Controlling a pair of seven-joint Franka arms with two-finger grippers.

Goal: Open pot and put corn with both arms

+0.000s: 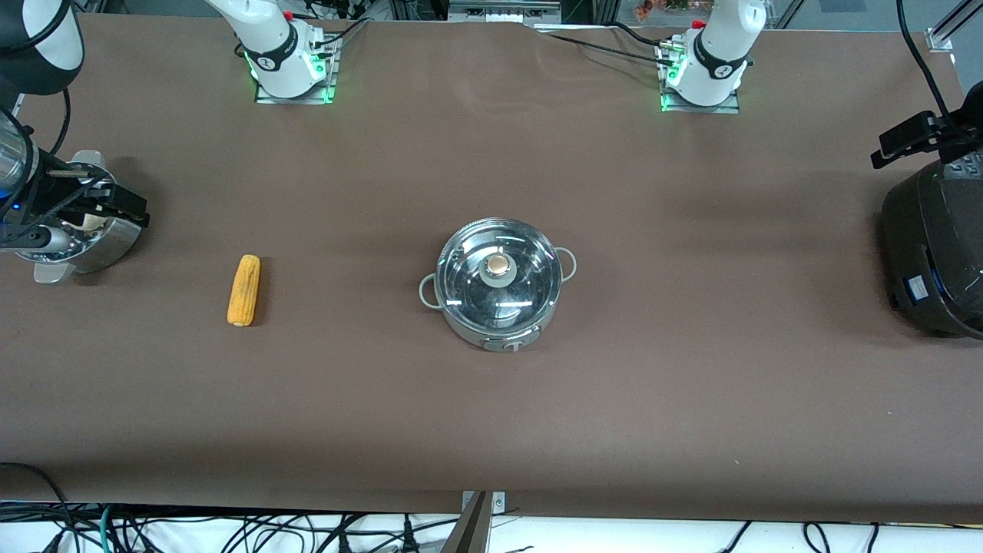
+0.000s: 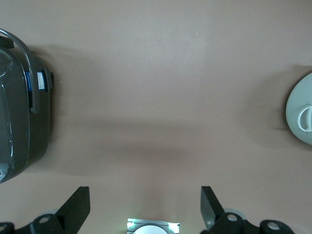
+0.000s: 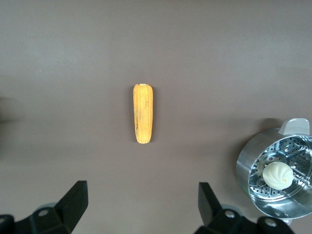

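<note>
The steel pot point(image 1: 498, 286) stands mid-table with its glass lid point(image 1: 530, 286) on and the brass knob point(image 1: 498, 266) on top. The yellow-orange corn point(image 1: 244, 289) lies on the cloth toward the right arm's end, apart from the pot. My right gripper point(image 3: 143, 197) hangs open and empty high over that end, with the corn point(image 3: 143, 113) below it. My left gripper point(image 2: 145, 202) is open and empty too, high over bare cloth between the pot's edge point(image 2: 301, 117) and the black cooker point(image 2: 19, 112).
A steel steamer bowl point(image 3: 278, 175) holding a white bun point(image 3: 277, 174) sits at the right arm's end of the table, partly covered by the right hand in the front view. The large black cooker point(image 1: 933, 253) stands at the left arm's end.
</note>
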